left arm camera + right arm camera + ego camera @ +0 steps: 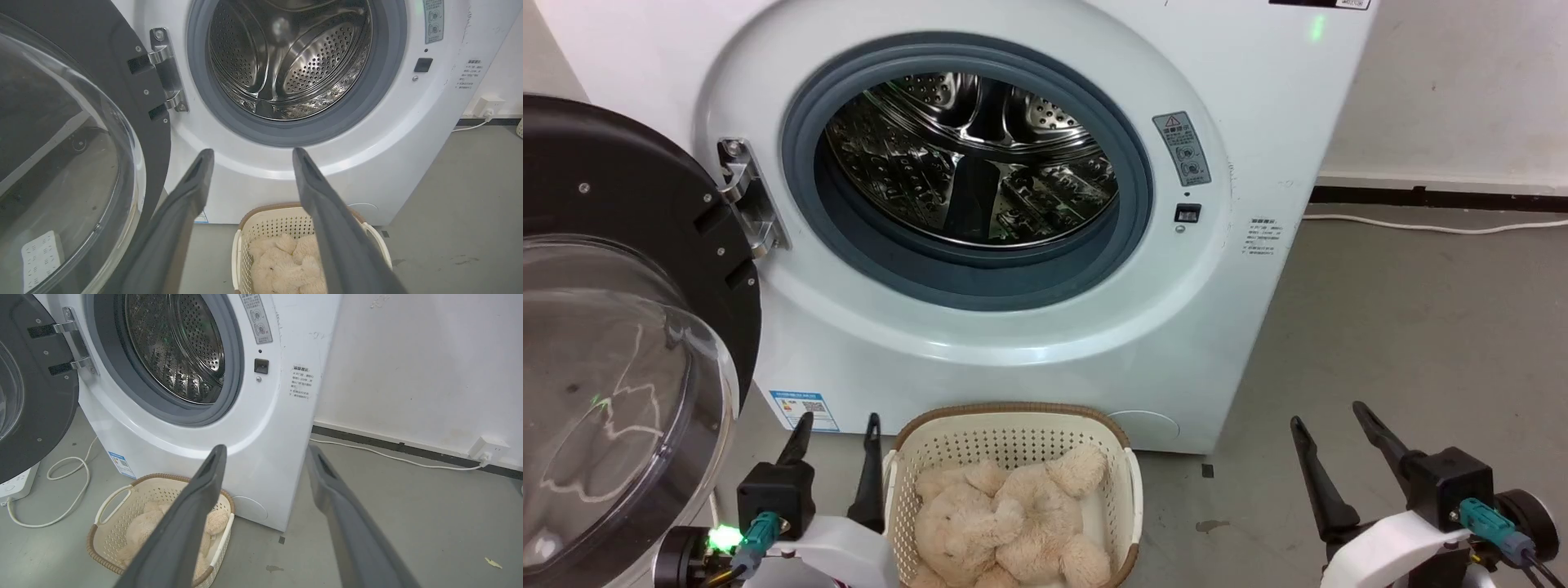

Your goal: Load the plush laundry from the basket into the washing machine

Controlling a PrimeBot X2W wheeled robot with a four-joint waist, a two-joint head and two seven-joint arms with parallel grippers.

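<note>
The cream-beige plush laundry (1010, 523) lies curled inside the small perforated basket (1013, 425), which stands on the floor against the front of the white washing machine (1192, 343). The machine's round door (621, 327) is swung wide to the left, and the steel drum (972, 159) holds nothing. My left gripper (837, 425) is open just left of the basket, above the floor. Well to the basket's right, my right gripper (1331, 416) also stands open. The plush (282, 261) and basket (122, 522) show below the fingers (192, 179) in both wrist views.
The open door's glass bowl (69, 163) juts out close beside my left arm. A white cable (61, 490) and a power strip (16, 484) lie on the grey floor under the door. Another cable (1437, 224) runs along the wall to a socket (488, 447).
</note>
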